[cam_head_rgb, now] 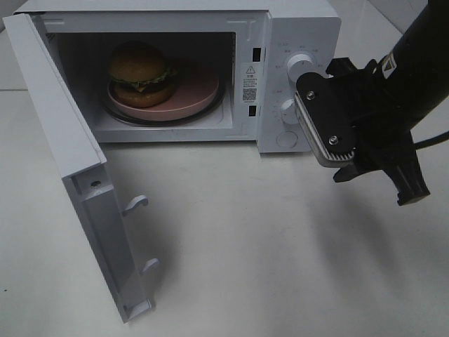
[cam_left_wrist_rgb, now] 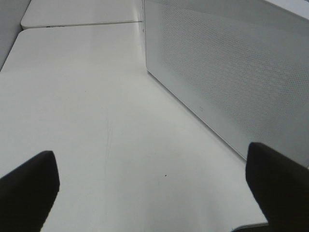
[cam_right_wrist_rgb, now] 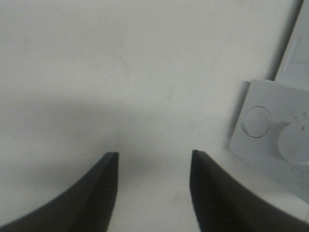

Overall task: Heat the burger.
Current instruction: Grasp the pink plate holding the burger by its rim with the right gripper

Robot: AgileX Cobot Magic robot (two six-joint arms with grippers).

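My right arm (cam_head_rgb: 393,91) hangs before the microwave's (cam_head_rgb: 295,42) control panel, above the table (cam_head_rgb: 266,253). Right gripper (cam_right_wrist_rgb: 152,159): fingers parted, nothing between them. Left gripper (cam_left_wrist_rgb: 149,154): spread wide, empty, low over the table beside a perforated panel (cam_left_wrist_rgb: 231,72). The high view does not show this gripper. Only the high view shows the cavity: door (cam_head_rgb: 63,140) swung open, burger (cam_head_rgb: 140,74) on a pink plate (cam_head_rgb: 200,91) inside.

White microwave (cam_head_rgb: 295,42), its door (cam_left_wrist_rgb: 231,72) finely dotted; golden-brown burger (cam_head_rgb: 140,74) with green lettuce on a pink plate (cam_head_rgb: 196,91); white table (cam_head_rgb: 280,246); black arm (cam_head_rgb: 421,63).
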